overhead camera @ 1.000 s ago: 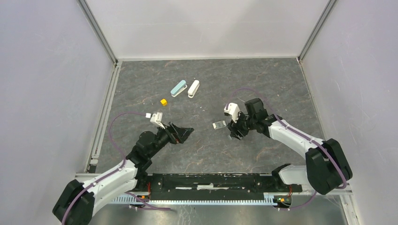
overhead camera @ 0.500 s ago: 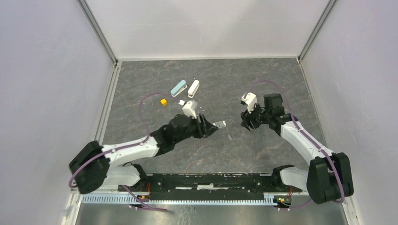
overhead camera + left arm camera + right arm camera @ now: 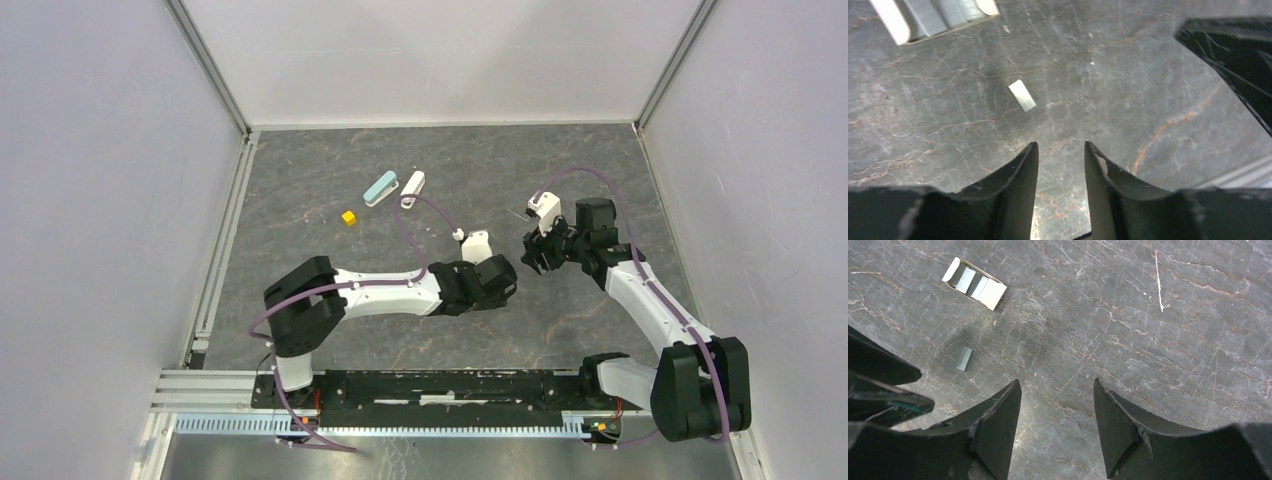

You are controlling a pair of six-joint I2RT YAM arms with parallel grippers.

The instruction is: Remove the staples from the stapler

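A small open box, with white ends and grey staple strips in the middle, lies on the dark stone table; it also shows in the left wrist view, cut off at the top left (image 3: pixel 933 17). A short grey strip of staples (image 3: pixel 964 358) lies loose just beside it (image 3: pixel 1022 95). My left gripper (image 3: pixel 1060 145) hovers close behind the strip, its jaws narrowly apart with nothing between them. My right gripper (image 3: pixel 1057 382) is open and empty over bare table to the right. In the top view the left wrist hides box and strip, with the left gripper (image 3: pixel 508 272) close to the right gripper (image 3: pixel 530 258).
A teal stapler (image 3: pixel 381 188), a longer white stapler (image 3: pixel 412 187) and a small yellow cube (image 3: pixel 348 217) lie at the back left. The right gripper's finger (image 3: pixel 1228 55) intrudes at the left wrist view's top right. White walls enclose the table.
My left arm has swung far to the right across the table, over the box, and its jaws have narrowed. My right gripper has drawn back to the right.
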